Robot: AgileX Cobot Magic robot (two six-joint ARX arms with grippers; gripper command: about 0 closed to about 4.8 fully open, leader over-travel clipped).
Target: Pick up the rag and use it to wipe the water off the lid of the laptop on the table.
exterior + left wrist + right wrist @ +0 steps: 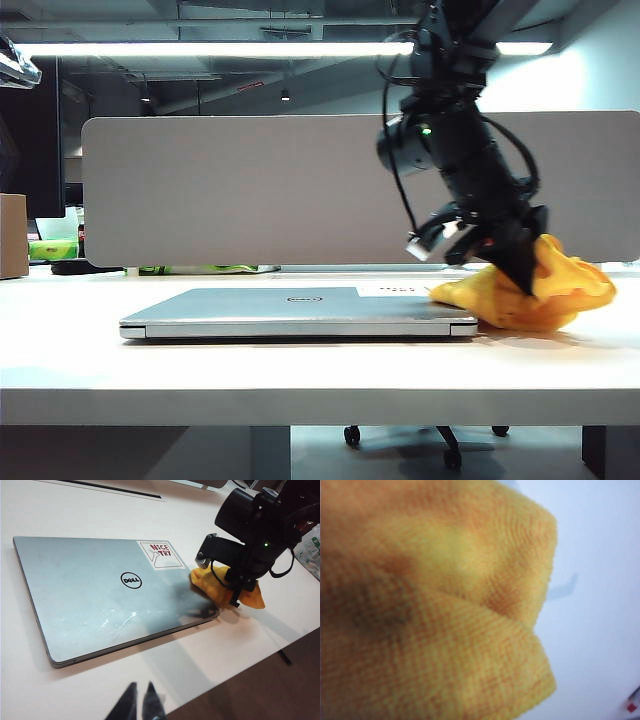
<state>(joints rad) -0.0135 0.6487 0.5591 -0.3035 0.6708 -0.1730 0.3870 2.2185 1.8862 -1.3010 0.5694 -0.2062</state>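
The right gripper [510, 262], seemingly clamped on the rag [545, 295], presses it at the laptop [290, 310] corner, while the left gripper [140, 702] hovers closed nearby.

Exterior camera sits low at the white surface's [300, 375] front edge; left wrist camera looks down obliquely; right wrist camera presses close. Exterior and left wrist views share the thin silver-grey laptop [300, 312] [100, 595].

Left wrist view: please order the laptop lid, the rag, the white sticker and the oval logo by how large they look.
1. lid
2. rag, partly hidden by the right gripper
3. sticker
4. logo

White table [300, 375] under closed laptop [300, 312] and rag [560, 295].
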